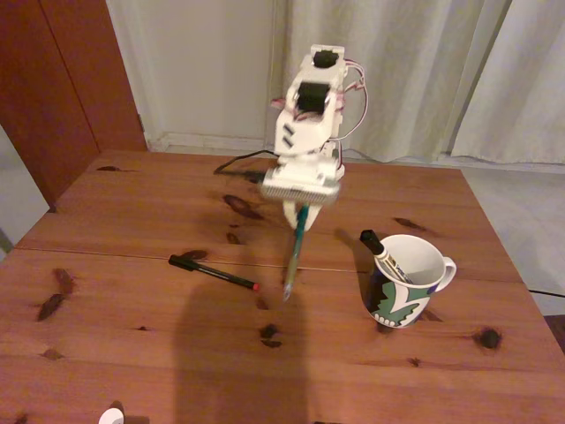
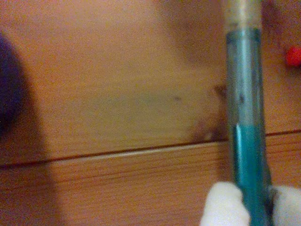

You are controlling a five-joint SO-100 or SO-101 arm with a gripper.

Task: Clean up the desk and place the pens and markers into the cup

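Transport is judged underway: green pen (image 1: 294,252) is held clamped in gripper (image 1: 298,208), to be carried over mug (image 1: 408,281) and released.

- No readable text, label, brand or number in either view.
- The cup (image 1: 408,283) at right of the fixed view carries a pattern, no lettering.
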